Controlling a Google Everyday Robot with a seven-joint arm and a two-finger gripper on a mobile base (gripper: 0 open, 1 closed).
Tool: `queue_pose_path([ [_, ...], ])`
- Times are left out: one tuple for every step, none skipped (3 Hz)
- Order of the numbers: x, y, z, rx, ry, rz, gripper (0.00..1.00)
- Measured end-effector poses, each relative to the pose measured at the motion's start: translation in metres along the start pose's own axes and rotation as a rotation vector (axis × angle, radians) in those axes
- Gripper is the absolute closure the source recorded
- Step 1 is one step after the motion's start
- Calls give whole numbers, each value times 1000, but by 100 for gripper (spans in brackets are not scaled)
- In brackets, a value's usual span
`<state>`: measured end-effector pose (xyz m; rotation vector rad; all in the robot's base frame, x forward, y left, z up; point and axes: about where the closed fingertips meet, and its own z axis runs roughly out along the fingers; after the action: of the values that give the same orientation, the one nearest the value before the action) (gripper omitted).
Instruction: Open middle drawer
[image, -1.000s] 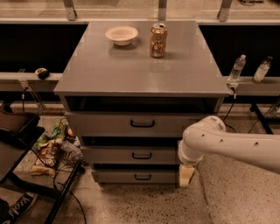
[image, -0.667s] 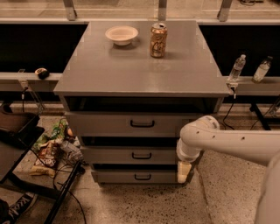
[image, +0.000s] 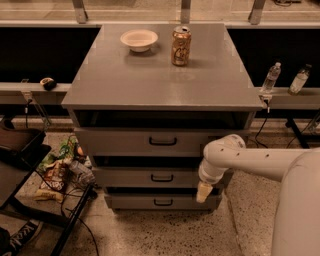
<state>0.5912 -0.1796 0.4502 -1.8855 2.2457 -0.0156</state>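
Observation:
The middle drawer (image: 145, 177) is a grey front with a small black loop handle (image: 162, 177) at its centre, set between the top drawer (image: 125, 141) and the bottom drawer (image: 130, 202). It looks shut. My gripper (image: 203, 192) hangs from the white arm (image: 240, 160) at the right end of the drawer stack, level with the gap between the middle and bottom drawers, to the right of the handle and apart from it.
A grey cabinet top (image: 160, 75) carries a white bowl (image: 139, 39) and a soda can (image: 181, 46). Two bottles (image: 270, 77) stand on the right ledge. Snack bags (image: 57, 172) and a black frame (image: 30, 210) lie on the floor to the left.
My arm has swung left, bringing the gripper closer to the right end of the drawer fronts. The drawers have not moved.

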Motion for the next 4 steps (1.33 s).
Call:
queue_pose_path([
  [-5,18,8,-6,-50,67,42],
  [1,32,2,-1,-56,104,65],
  [0,30,-7,0,-56,104,89],
  [-1,28,-14,0,-56,104,100],
])
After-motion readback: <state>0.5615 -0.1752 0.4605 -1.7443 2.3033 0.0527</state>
